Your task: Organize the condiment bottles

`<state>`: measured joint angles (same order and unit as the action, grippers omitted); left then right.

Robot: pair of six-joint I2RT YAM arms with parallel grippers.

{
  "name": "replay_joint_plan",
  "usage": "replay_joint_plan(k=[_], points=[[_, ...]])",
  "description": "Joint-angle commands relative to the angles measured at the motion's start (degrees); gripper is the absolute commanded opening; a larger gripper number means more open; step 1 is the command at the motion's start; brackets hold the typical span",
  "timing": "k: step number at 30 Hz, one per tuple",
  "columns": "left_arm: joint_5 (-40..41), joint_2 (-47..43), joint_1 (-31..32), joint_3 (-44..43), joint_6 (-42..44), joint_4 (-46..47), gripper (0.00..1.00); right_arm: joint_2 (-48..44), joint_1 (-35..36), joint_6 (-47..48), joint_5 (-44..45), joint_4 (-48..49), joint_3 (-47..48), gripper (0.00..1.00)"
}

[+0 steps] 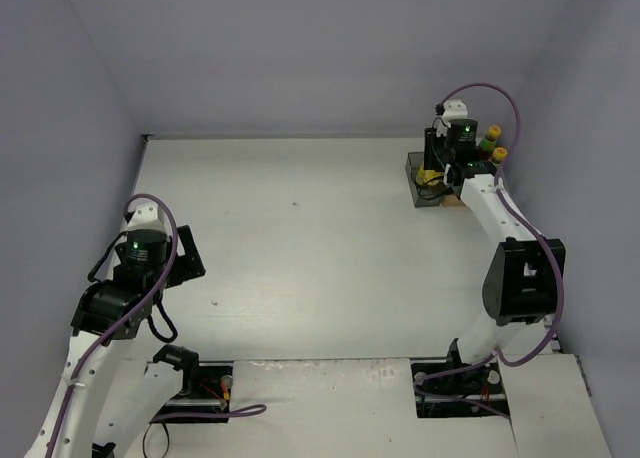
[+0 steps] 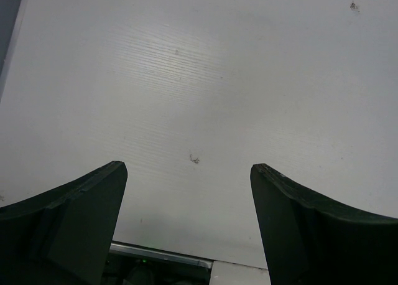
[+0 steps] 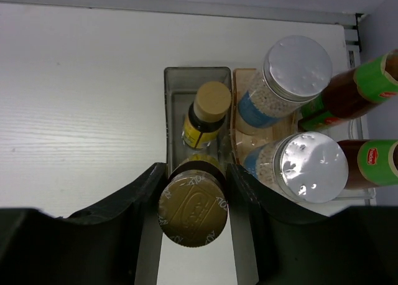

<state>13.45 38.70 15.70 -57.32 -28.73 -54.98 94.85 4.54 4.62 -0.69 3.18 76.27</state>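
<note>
Our right gripper (image 3: 198, 176) is clamped on a small brown bottle (image 3: 193, 213) over the far-right grey tray compartment (image 3: 169, 104), just nearer than the second brown bottle (image 3: 208, 107). We should lower it straight, seat it upright, then release. Our left gripper (image 2: 189, 185) hangs spread apart, empty.

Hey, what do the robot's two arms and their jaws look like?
The left arm and right arm have white links and black joint housings, each with a green light and a looping purple cable. The jaws are dark, broad and angular.
</note>
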Motion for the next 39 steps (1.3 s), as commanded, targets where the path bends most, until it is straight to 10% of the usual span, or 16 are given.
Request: replay_joint_plan(k=[1,21,39], points=[[-0.01,1.47,0.20,-0.78,0.17,3.83,0.81,0.95,-1.71,-0.14,-0.81,7.62,3.18,0.00],[-0.27,3.14,0.20,-0.34,0.69,5.50,0.81,8.69,-4.27,-3.74,-3.36,11.59,-0.68,0.01],[-0.27,1.38,0.20,-0.86,0.61,3.57,0.81,5.00,-6.12,-4.45,-5.63,9.48,-1.13,0.60]])
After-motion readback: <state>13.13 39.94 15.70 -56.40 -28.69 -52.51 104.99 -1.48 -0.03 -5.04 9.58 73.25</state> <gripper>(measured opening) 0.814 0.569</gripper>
